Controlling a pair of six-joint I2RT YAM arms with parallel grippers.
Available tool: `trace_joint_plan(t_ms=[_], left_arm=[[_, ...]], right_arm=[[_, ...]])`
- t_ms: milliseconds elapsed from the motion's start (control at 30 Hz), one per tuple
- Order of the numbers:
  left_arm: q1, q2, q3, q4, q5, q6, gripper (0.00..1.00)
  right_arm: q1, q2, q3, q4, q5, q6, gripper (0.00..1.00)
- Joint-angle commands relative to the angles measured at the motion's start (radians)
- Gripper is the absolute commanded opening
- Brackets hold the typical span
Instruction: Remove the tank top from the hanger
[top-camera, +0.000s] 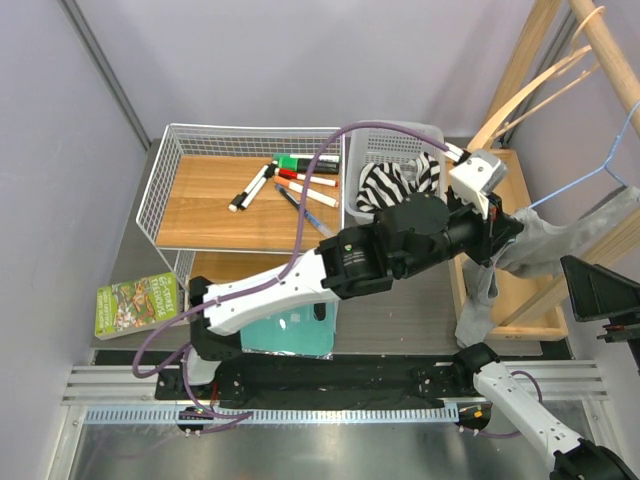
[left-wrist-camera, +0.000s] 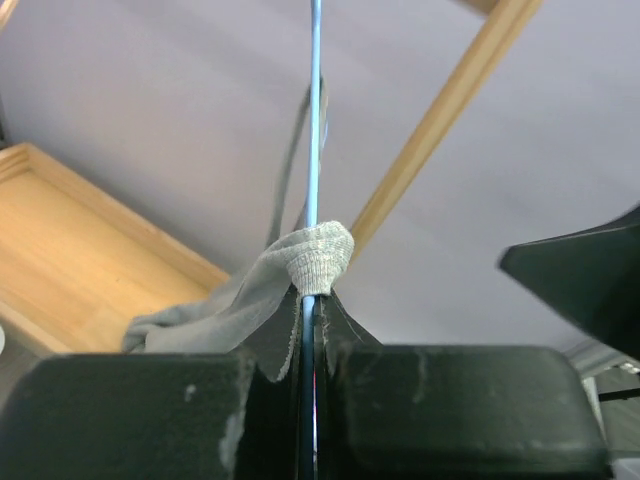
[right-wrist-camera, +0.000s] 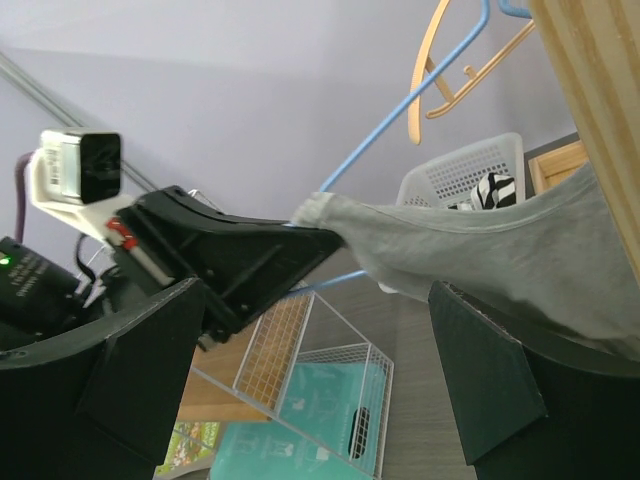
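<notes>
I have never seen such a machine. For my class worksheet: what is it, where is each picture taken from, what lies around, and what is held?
These are two robot arms bolted to a table, each ending in a two-finger gripper. One picture looks down from above; the others come from cameras on each wrist. The left gripper is shut on a grey tank top draped on a blue hanger. The right gripper is open, holding nothing. On the table: a wire tray with markers, a white basket with striped cloth, and a book.
</notes>
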Motion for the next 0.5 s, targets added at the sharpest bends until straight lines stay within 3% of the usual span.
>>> trace_joint_plan(t_ms=[0,267,467], left_arm=[[-0.014,-0.124,-0.022,0.097,0.029,-0.034,0.0],[-0.043,-0.27,-0.113,0.017,0.037,-0.035,0.0],[-0.055,-0.423,-0.293,-0.012,0.014,-0.031,0.0]], right_arm=[[0.002,0.006,-0.002,0.023,-0.008,0.001,1.0],[0.002,0.003,-0.019,0.037,-0.011,0.006,1.0],[0.0,0.026,-0.033,0.074,-0.046,0.004,1.0]])
